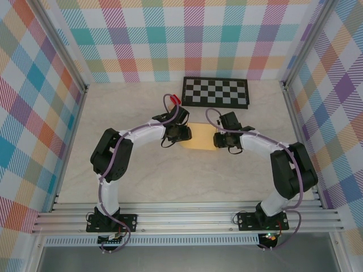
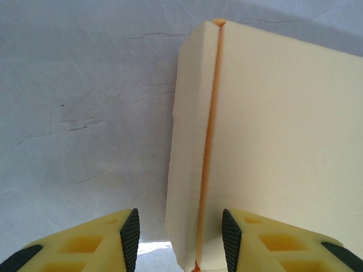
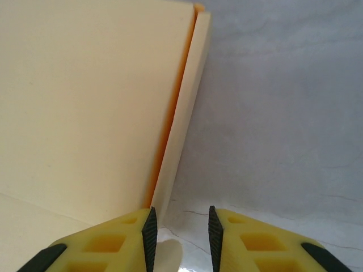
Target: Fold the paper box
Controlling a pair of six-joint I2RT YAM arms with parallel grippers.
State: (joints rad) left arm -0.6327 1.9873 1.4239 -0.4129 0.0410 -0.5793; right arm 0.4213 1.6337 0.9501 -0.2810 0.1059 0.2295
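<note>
1. At the near edge of the table point(image 1: 142, 181), both arm bases are bolted to the rail. The arms reach inward and meet at mid-table.

2. The left gripper point(image 2: 178, 235) stands with its jaws released, straddling the left end of the paper box point(image 2: 283, 147). The right pad point(image 2: 228, 238) sits over the box's top panel. The left pad point(image 2: 130, 235) stands clear of the box, with bare table showing between.

3. The right gripper point(image 3: 180, 232) is at the box's right end, its jaws parted by a narrow gap and grasping nothing. The table surface shows between the pads. The box's narrow side flap ends just beside the left pad point(image 3: 150, 235).

4. The paper box lies flat on the table between the two grippers. Its top panel is folded down, and an orange seam runs along each end. The interior is hidden, so its contents cannot be determined.

5. Beyond the box, near the back wall, lies a checkerboard mat point(image 1: 215, 92). A small red object point(image 1: 176, 100) sits just left of the mat.
</note>
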